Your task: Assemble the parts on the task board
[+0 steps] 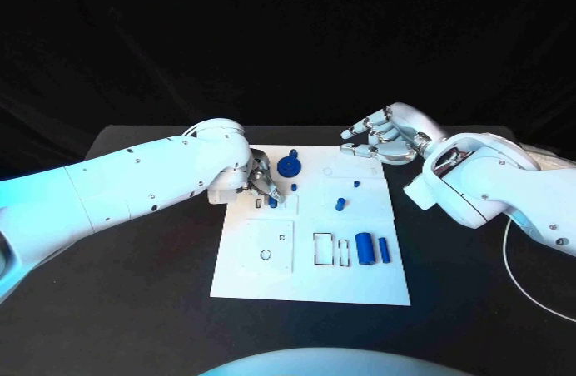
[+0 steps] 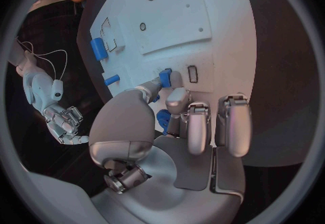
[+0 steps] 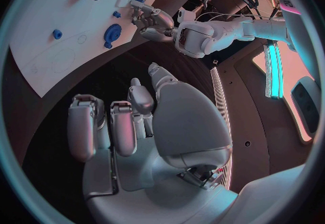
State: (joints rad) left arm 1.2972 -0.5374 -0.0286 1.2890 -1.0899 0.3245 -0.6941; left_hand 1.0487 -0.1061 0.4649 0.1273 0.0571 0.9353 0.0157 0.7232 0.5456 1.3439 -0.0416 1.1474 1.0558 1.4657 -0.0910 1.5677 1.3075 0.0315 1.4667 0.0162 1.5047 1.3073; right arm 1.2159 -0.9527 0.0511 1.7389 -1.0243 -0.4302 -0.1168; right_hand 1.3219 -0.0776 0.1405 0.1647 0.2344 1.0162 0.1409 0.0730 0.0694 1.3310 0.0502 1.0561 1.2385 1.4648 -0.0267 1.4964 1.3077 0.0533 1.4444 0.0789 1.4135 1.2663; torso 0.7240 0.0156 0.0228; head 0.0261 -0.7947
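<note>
The white task board lies in the middle of the black table. My left hand is low over the board's far left part and pinches a small blue peg between thumb and a finger, its tip close to the board. A round blue gear-like part stands just beyond it, and another blue piece sits under the fingers. My right hand hovers above the board's far right corner with fingers apart and nothing in it.
Two blue cylinders lie side by side at the board's right, next to rectangular slots. Small blue pegs stand mid-board. A white cable runs along the table's right side.
</note>
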